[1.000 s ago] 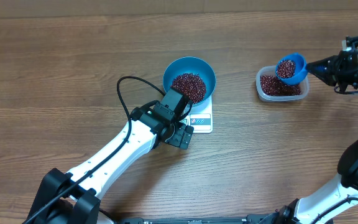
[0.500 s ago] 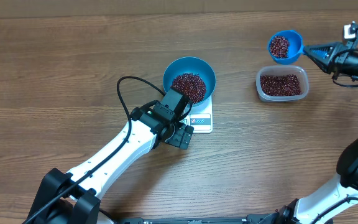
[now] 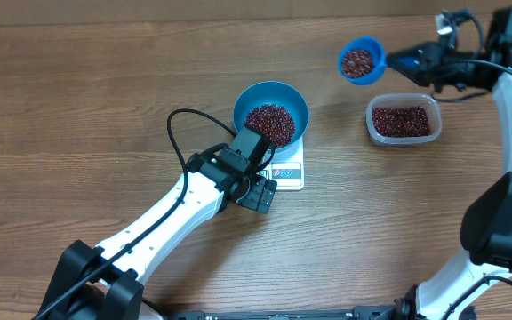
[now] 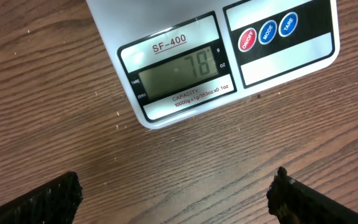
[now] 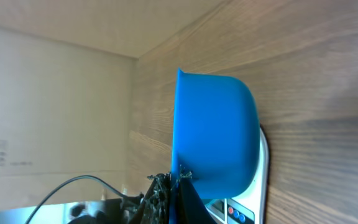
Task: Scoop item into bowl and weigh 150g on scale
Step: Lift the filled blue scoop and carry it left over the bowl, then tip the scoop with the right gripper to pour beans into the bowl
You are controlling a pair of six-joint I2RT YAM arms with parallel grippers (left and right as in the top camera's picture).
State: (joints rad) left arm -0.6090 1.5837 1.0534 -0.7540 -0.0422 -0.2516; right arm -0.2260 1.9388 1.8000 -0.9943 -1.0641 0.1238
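Mostly the beans lie heaped in the blue bowl, which stands on the white scale. The scale's display reads 78 in the left wrist view. More beans fill the small blue scoop, held over the wood table, nearer the clear tub than the bowl and apart from both. The tub holds a shallow layer of beans too. The right gripper has its fingers pressed onto the scoop's handle. The left gripper sits just beside the scale's display edge, its fingers spread wide, holding nothing.
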